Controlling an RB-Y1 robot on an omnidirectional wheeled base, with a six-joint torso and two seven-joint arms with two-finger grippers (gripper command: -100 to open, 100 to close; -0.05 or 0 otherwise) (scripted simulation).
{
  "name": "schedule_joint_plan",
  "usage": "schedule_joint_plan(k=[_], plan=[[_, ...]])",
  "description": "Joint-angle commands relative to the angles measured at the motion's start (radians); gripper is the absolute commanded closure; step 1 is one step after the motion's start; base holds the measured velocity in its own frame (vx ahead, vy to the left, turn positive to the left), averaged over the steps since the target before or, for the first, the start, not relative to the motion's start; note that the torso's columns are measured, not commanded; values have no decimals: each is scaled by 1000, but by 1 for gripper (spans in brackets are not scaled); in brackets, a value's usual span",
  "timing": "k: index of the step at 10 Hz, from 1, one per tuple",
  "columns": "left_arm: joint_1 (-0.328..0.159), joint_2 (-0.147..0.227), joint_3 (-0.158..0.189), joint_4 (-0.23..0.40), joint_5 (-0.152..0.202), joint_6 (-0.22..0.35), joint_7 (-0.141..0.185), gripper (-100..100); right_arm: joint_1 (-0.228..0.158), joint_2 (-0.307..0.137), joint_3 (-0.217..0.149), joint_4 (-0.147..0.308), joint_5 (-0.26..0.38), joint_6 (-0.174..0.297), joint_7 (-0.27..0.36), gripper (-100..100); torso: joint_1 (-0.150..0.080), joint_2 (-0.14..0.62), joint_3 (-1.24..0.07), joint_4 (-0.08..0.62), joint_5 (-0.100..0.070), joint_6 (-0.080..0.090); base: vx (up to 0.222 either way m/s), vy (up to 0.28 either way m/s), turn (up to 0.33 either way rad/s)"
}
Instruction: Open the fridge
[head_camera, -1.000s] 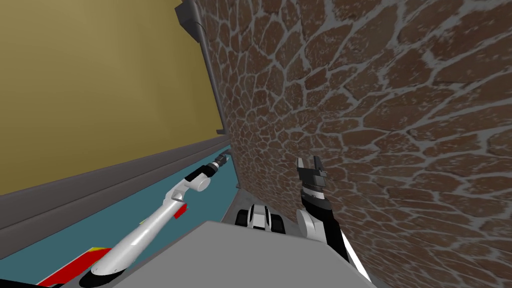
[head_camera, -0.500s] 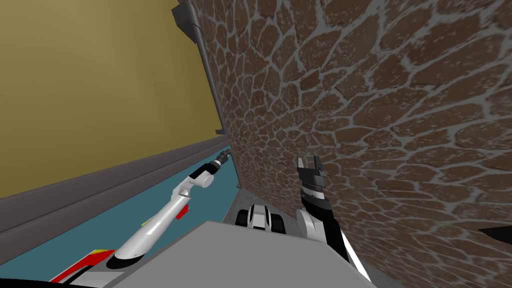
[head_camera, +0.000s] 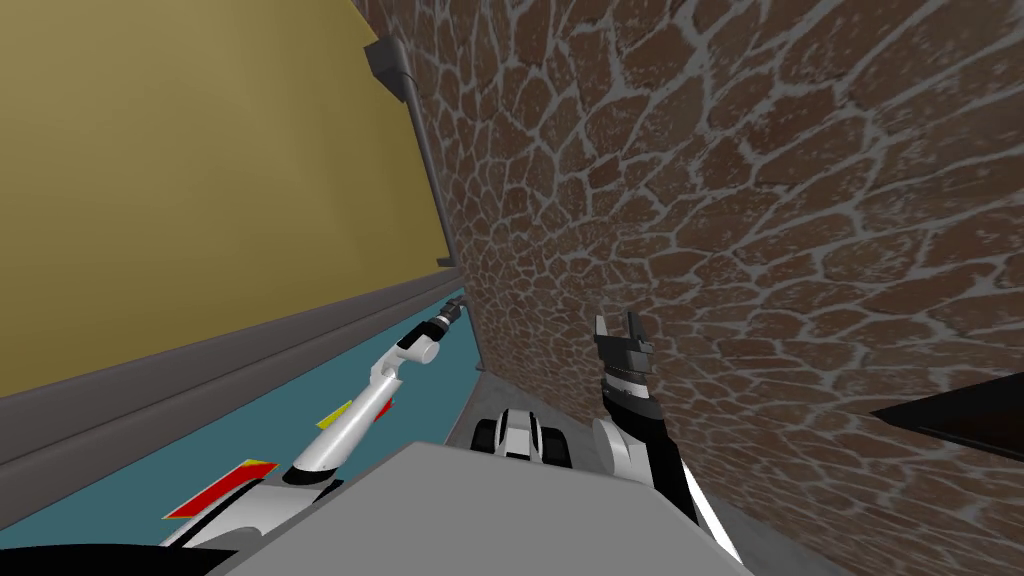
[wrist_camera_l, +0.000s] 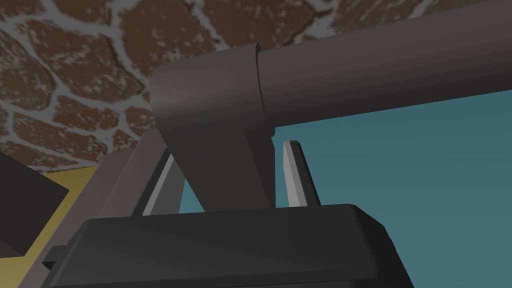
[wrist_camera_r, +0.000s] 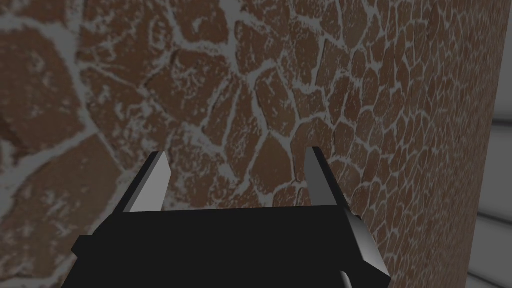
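Your left gripper (head_camera: 452, 312) is clenched on the fridge's dark handle (head_camera: 428, 170), low on the bar. In the left wrist view the fingers (wrist_camera_l: 292, 175) press either side of the handle's mount post. Over the last second the stone-patterned room wall (head_camera: 700, 200) has shifted in view beside the fridge's yellow and grey surfaces, so it's your view moving, not the wall. The handle's top bracket has dropped lower in the head view, your left arm has stretched further out, and a black object (head_camera: 960, 415) has come into view in front of the stone wall at the right. I don't read that as the door starting to swing: whether the pull is working can't be told yet. The right gripper (head_camera: 618, 327) is released, fingers apart, hovering in free space in front of the stone wall and doing nothing. It sits in the likely swing path, as does your base, so expect to back away or clear that arm. The teal fridge door is close, leaving the left arm little room on that side.
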Motion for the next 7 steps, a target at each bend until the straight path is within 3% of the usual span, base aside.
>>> schedule_joint_plan(k=[1,3,4,5,7], plan=[[-47,-15,0,80,-14,7,3,100,0,0,0,0,0,0,0,0,-3,-2,-1,2,-2,-4,-25,-5,4],[-47,-15,0,99,-14,7,3,100,1,0,0,0,0,0,0,0,-2,-7,-4,-2,-1,-5,21,-12,22],[-112,-59,-22,143,-60,-21,24,100,1,0,0,0,0,0,0,0,0,-7,-5,-4,1,-4,-131,31,-36],[-150,-78,-22,182,-78,-21,24,100,0,0,0,0,0,0,0,0,0,-3,-3,-3,1,3,-253,70,-113],[-167,-81,-22,232,-78,-21,24,100,0,0,0,0,0,0,0,0,-1,-4,-2,-1,0,-6,-84,20,-41]])
